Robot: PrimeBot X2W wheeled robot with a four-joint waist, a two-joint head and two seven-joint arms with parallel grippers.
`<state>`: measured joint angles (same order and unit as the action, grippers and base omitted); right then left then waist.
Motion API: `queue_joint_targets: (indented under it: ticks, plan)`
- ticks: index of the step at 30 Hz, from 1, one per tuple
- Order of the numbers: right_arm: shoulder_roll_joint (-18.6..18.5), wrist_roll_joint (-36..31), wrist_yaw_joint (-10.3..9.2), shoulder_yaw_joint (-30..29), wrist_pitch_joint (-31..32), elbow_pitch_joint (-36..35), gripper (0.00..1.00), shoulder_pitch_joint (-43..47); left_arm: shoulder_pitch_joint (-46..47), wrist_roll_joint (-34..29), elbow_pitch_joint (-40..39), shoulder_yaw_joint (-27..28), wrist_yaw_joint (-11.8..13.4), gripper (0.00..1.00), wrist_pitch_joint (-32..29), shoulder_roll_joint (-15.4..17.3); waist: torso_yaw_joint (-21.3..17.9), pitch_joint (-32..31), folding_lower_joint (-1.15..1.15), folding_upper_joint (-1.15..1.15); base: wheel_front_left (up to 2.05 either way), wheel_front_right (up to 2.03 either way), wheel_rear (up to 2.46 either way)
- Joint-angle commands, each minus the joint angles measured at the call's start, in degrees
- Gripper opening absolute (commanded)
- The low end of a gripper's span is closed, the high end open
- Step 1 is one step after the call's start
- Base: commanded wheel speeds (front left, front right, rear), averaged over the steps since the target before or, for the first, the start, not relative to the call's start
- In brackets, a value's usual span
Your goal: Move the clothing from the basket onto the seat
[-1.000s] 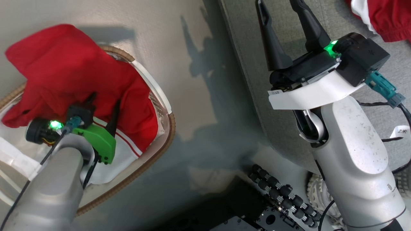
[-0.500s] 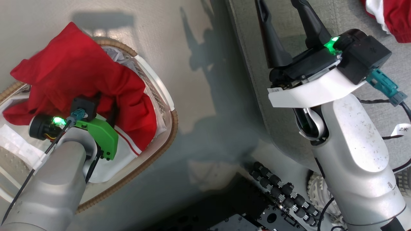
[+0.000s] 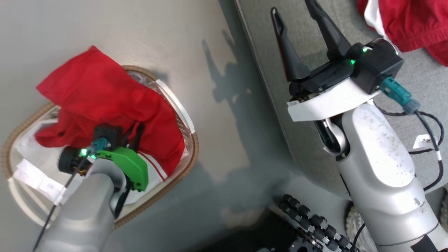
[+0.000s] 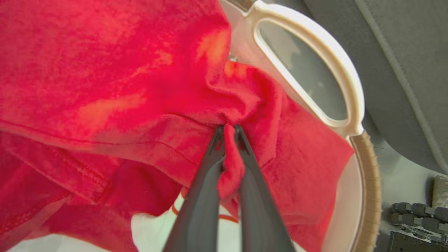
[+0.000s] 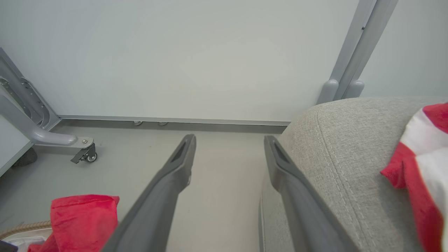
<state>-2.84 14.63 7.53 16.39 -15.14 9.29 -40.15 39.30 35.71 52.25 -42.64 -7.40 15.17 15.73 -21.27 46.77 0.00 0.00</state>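
Observation:
A red garment (image 3: 105, 105) with white stripes is heaped in the white basket (image 3: 190, 147) with a brown woven rim on the floor. My left gripper (image 3: 133, 127) reaches down into it. In the left wrist view the left gripper (image 4: 229, 131) is shut on a pinched fold of the red clothing (image 4: 122, 70). My right gripper (image 3: 297, 24) stands open over the edge of the grey seat (image 3: 413, 87), holding nothing. Another red and white garment (image 3: 402, 24) lies on the seat at the upper right. In the right wrist view the open gripper (image 5: 229, 145) points past the seat's (image 5: 343, 147) corner.
A white sheet (image 3: 38, 175) lines the basket's bottom. The pale floor (image 3: 224, 122) runs between basket and seat. A wheeled grey frame leg (image 5: 52, 138) stands by the far wall. My dark base (image 3: 308, 217) sits at the bottom of the head view.
My left gripper has closed on a fold of the red clothing. The head camera shifted, so the whole picture slid. My right gripper stayed open over the seat.

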Motion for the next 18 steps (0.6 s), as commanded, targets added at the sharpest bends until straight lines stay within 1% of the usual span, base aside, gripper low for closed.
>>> queue_joint_targets:
  ticks: [1, 4, 5, 10, 12, 18]
  plan:
    - [-0.19, -1.26, -0.08, -0.05, -0.02, 0.77, 1.0, 1.22, -1.63, 0.34, -0.94, 1.0, -0.1, 0.0, -0.03, -0.74, 3.84, -5.91, 0.0, 0.0, 0.0, 0.0, 0.0]
    - [-0.21, -2.7, -0.08, -0.85, -0.02, 2.39, 1.0, 2.21, -4.53, -0.24, -2.88, 3.15, -0.1, 0.0, -0.04, -2.44, 6.0, -9.55, 0.0, 0.0, 0.0, 0.0, 0.0]
    - [-0.21, -3.52, -0.08, -1.04, -0.02, 3.47, 1.0, 3.03, -6.26, -0.76, -4.16, 4.57, -0.1, 0.0, -0.04, -3.41, 7.4, -11.89, 0.0, 0.0, 0.0, 0.0, 0.0]
    - [-0.24, -5.2, -0.08, -0.68, -0.02, 5.89, 1.0, 5.19, -10.95, -2.36, -7.44, 7.94, -0.1, 0.0, -0.03, -5.75, 10.36, -17.71, 0.0, 0.0, 0.0, 0.0, 0.0]
    - [-0.23, -5.85, -0.08, -0.89, -0.02, 7.2, 1.0, 6.96, -13.78, -3.38, -9.68, 10.18, -0.1, 0.0, -0.03, -6.96, 12.15, -21.42, 0.0, 0.0, 0.0, 0.0, 0.0]
    - [-0.24, -6.64, -0.08, -1.37, -0.02, 9.4, 1.0, 10.78, -18.84, -5.9, -14.2, 13.39, -0.1, 0.0, -0.03, -8.53, 15.07, -28.2, 0.0, 0.0, 0.0, 0.0, 0.0]
